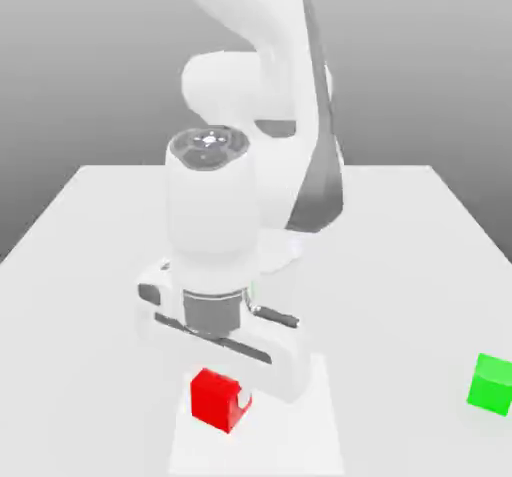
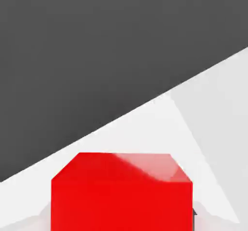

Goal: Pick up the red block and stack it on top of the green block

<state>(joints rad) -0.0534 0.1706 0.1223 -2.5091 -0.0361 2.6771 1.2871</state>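
The red block point(image 1: 215, 397) is held up above the white table point(image 1: 400, 255) near its front, just under the arm's hand. My gripper point(image 1: 222, 399) reaches straight down around it and is shut on its sides; one white fingertip point(image 1: 243, 398) shows against the block's right face. In the hand view the red block point(image 2: 121, 191) looms large and close between the fingers. The green block point(image 1: 490, 383) rests on the table far off toward the exterior view's right, apart from the gripper.
The arm's white body point(image 1: 260, 85) rises behind the hand at the table's middle. Open table surface lies between the red and green blocks. The table's edge runs close to the green block on the exterior view's right.
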